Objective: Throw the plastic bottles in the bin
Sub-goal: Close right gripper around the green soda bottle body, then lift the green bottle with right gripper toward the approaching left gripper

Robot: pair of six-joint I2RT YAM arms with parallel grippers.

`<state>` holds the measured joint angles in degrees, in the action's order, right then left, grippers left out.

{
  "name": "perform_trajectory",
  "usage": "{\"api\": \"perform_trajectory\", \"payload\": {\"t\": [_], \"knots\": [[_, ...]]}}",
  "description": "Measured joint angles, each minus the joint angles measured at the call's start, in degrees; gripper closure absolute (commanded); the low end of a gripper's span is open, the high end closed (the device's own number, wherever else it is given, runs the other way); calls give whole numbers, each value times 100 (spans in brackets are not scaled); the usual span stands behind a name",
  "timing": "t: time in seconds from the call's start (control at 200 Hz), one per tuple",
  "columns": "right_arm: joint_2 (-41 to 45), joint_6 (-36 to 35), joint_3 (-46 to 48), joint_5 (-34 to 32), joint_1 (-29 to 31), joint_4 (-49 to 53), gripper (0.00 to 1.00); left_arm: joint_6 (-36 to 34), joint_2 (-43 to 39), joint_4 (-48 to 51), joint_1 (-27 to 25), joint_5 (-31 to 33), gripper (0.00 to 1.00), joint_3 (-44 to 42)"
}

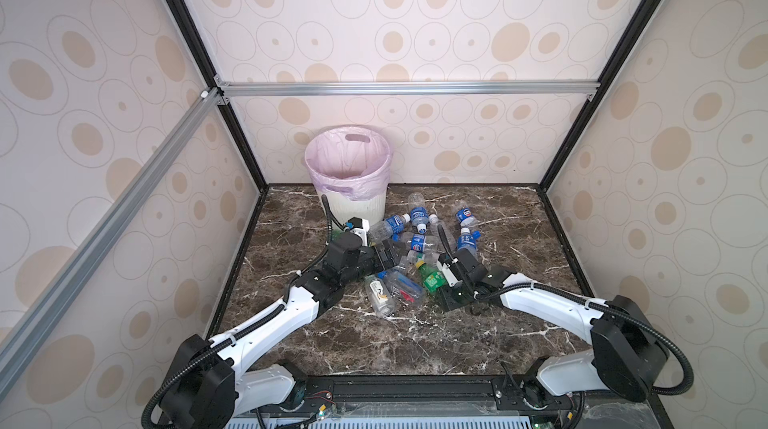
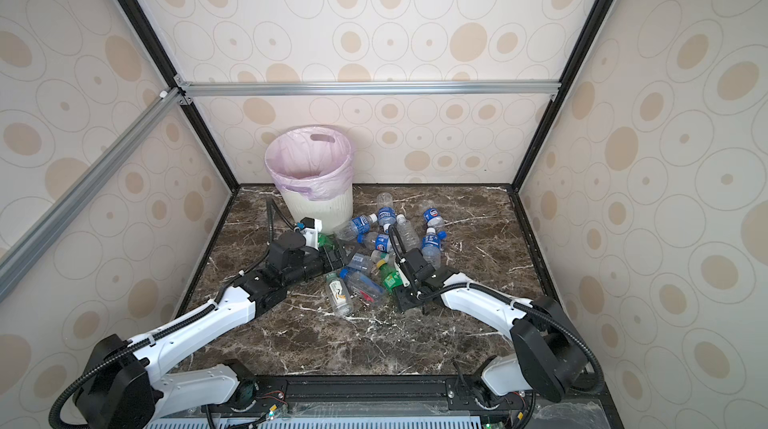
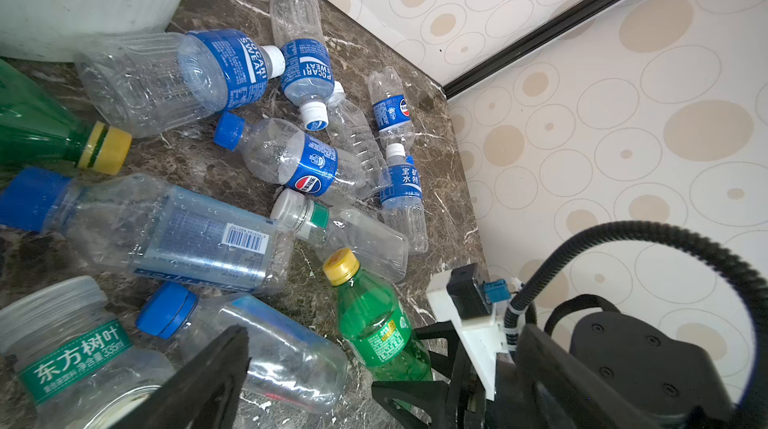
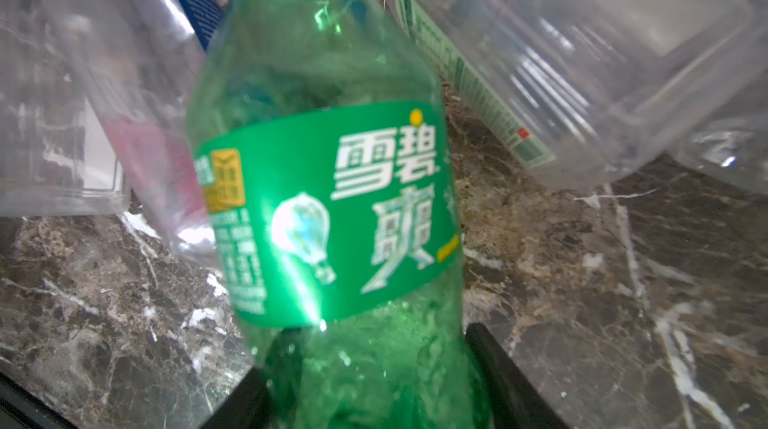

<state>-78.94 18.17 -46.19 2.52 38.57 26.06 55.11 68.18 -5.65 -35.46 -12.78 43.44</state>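
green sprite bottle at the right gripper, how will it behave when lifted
Probably very light: the green Sprite bottle looks empty and see-through. Its thin wall may dent in the right gripper, which is closed on its lower body. Round and glossy, it could slip, or roll on the marble table if dropped.

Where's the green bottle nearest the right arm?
In both top views the green Sprite bottle lies at the pile's near right edge, between the right pincer's fingers.
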Motion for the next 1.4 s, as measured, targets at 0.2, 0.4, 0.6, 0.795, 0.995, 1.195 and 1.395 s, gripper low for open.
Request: {"api": "perform_trajectory", "payload": {"t": [0.2,0.4,0.6,0.795,0.995,1.195,1.395], "knots": [[291,39,-273,-46,-2,243,48,2,13,-33,-2,-151,1,48],[348,42,-852,-55,-2,343,48,4,76,-94,-2,-310,1,214],[348,70,-1272,114,-2,345,49,79,166,-251,-7,-461,1,280],[348,188,-1401,330,-2,306,49,262,446,-656,-50,-621,1,280],[345,413,-1401,588,-2,131,49,448,826,-1075,-173,-697,9,299],[343,621,-1460,804,-2,-20,50,603,935,-1355,-214,-625,15,299],[343,798,-1491,957,-2,-240,50,754,962,-1681,-225,-492,20,302]]}}
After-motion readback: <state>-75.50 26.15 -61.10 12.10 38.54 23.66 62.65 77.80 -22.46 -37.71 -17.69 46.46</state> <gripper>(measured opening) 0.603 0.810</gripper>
